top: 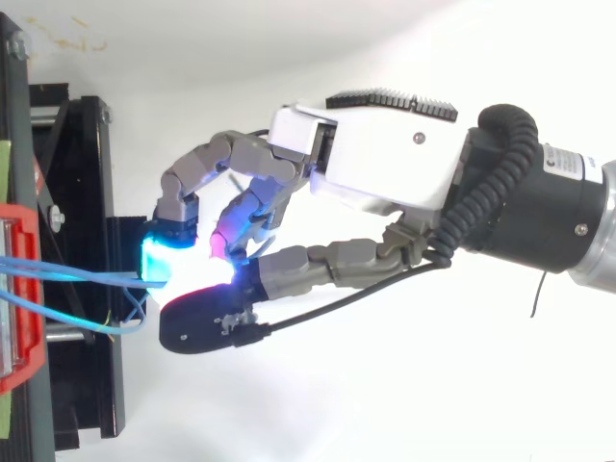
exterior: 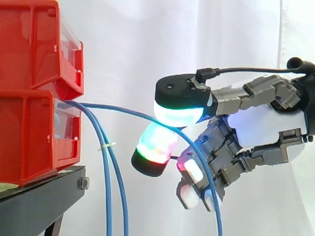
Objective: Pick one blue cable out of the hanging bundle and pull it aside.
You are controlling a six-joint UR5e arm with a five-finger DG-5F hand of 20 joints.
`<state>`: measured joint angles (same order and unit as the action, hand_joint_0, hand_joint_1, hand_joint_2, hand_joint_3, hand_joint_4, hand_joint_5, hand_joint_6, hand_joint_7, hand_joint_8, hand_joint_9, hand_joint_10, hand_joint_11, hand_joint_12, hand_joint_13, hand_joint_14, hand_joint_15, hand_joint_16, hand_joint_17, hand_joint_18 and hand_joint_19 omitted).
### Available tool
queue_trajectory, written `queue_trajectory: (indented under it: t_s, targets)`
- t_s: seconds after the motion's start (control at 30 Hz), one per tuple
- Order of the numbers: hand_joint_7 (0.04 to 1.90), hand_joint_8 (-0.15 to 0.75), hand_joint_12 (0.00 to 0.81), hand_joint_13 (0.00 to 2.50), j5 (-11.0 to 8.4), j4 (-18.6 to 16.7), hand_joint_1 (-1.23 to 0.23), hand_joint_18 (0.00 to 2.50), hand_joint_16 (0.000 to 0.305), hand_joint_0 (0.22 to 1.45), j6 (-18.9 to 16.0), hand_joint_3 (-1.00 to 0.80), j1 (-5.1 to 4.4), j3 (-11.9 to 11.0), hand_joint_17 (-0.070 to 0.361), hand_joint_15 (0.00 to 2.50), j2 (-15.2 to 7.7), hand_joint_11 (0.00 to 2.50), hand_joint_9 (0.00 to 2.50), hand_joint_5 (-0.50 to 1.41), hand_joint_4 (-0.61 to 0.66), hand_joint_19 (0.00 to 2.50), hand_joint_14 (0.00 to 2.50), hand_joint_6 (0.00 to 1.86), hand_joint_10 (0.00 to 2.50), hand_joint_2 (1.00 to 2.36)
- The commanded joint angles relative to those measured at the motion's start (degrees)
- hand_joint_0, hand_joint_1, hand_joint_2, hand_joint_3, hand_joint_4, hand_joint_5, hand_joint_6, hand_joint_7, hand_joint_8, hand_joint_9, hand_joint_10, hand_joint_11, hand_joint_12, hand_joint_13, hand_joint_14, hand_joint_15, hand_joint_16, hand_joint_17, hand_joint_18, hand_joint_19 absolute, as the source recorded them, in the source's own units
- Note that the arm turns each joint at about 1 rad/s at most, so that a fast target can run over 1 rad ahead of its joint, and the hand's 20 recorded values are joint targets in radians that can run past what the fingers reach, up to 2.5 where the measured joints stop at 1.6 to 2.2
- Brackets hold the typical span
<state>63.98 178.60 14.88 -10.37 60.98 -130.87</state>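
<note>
You have the white curtain [exterior: 128,49] behind everything, and in front of it, on the left of the side view, two red bins [exterior: 29,73] stacked on a black stand [exterior: 39,196]. The hand [exterior: 266,123] comes in from the right at about the height of the lower bin, well clear of both bins. Its fingers are curled. Two of the glowing fingertips [exterior: 177,114] are closed against each other, the upper one cyan and green, the lower one green, magenta and red. They pinch a single blue cable [exterior: 128,112] between them. You can follow that cable from the gap between the two bins, arcing out to the right into the pinch. It then drops down past the other curled fingers to the bottom edge. The rest of the bundle [exterior: 108,196], two more blue cables, leaves the same gap. It hangs straight down just in front of the lower bin and the stand, apart from the hand. A small yellowish tie [exterior: 107,146] sits around these two partway down. From above, you see the hand [top: 385,159] reaching left toward the stand, with the blue lines running into its lit fingertips.
</note>
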Motion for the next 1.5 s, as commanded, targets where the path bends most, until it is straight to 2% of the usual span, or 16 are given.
queue_trajectory:
  t_s: [0.0, 0.1, 0.17, 0.27, 0.33, 0.43, 0.57, 0.67, 0.9, 1.03, 1.23, 1.47]
  targets:
    - [0.89, 0.27, 0.359, 0.85, 0.0, 0.0, -0.85, 0.75, 0.046, 0.71, -0.03, -0.4, 0.0, -0.07, 0.104, 0.67, 0.0, 0.85, 1.0, -0.18, -0.05, 0.69, 0.02, 0.93, 0.02, 1.01]
    - [0.94, 0.271, 0.358, 0.85, 0.0, 0.0, -0.85, 0.76, 0.046, 0.74, -0.03, -0.46, 0.0, -0.07, 0.103, 0.65, 0.0, 0.85, 0.99, -0.18, -0.09, 0.68, 0.02, 0.93, 0.02, 1.0]
    - [0.89, 0.267, 0.356, 0.85, 0.0, 0.0, -0.84, 0.76, 0.046, 0.74, -0.03, -0.5, 0.0, -0.07, 0.103, 0.66, 0.0, 0.84, 0.99, -0.18, -0.08, 0.68, 0.02, 0.94, 0.02, 1.0]
    - [0.82, 0.263, 0.351, 0.84, 0.09, 0.0, -0.82, 0.74, 0.045, 0.65, -0.03, -0.5, -0.09, -0.07, 0.102, 0.67, 0.0, 0.85, 0.99, -0.18, 0.01, 0.71, 0.02, 0.93, 0.02, 1.0]
    - [0.82, 0.275, 0.362, 0.84, 0.09, 0.0, -0.79, 0.73, 0.047, 0.57, -0.03, -0.5, -0.09, -0.07, 0.106, 0.68, 0.0, 0.85, 1.0, -0.17, 0.02, 0.73, 0.02, 0.93, 0.02, 1.0]
    - [0.82, 0.295, 0.375, 0.85, 0.09, 0.0, -0.71, 0.74, 0.051, 0.51, -0.03, -0.5, 0.0, -0.07, 0.114, 0.69, 0.0, 0.85, 1.02, -0.17, 0.03, 0.74, 0.02, 0.93, 0.02, 1.0]
    - [0.83, 0.308, 0.385, 0.86, 0.09, 0.09, -0.62, 0.73, 0.052, 0.5, -0.03, -0.5, -0.09, -0.07, 0.117, 0.69, 0.0, 0.84, 1.04, -0.17, 0.03, 0.75, 0.02, 0.92, 0.02, 1.0]
    - [0.84, 0.301, 0.38, 0.86, 0.0, 0.0, -0.62, 0.72, 0.05, 0.53, -0.03, -0.5, -0.09, -0.07, 0.113, 0.7, 0.0, 0.85, 1.04, -0.16, 0.02, 0.76, 0.02, 0.92, 0.02, 1.0]
    - [0.87, 0.298, 0.37, 0.86, 0.0, 0.09, -0.63, 0.71, 0.049, 0.56, -0.29, -0.43, -0.09, -0.07, 0.109, 0.7, 0.0, 0.85, 1.06, -0.16, 0.02, 0.77, 0.02, 0.91, 0.02, 1.01]
    - [0.92, 0.287, 0.366, 0.87, 0.0, 0.0, -0.71, 0.74, 0.048, 0.58, -0.29, -0.26, -0.09, -0.07, 0.107, 0.7, 0.0, 0.85, 1.09, -0.14, 0.02, 0.75, 0.02, 0.92, 0.02, 1.02]
    - [1.0, 0.29, 0.362, 0.89, 0.0, 0.09, -0.79, 0.76, 0.047, 0.59, -0.29, -0.09, -0.09, -0.07, 0.105, 0.69, 0.0, 0.85, 1.1, -0.12, 0.02, 0.74, 0.02, 0.93, 0.02, 1.03]
    - [1.03, 0.282, 0.36, 0.89, 0.88, 0.88, -0.81, 0.76, 0.046, 0.61, -0.29, -0.05, -0.09, -0.07, 0.104, 0.69, 0.18, 0.84, 1.11, -0.12, 0.03, 0.74, 0.02, 0.93, 0.02, 1.03]
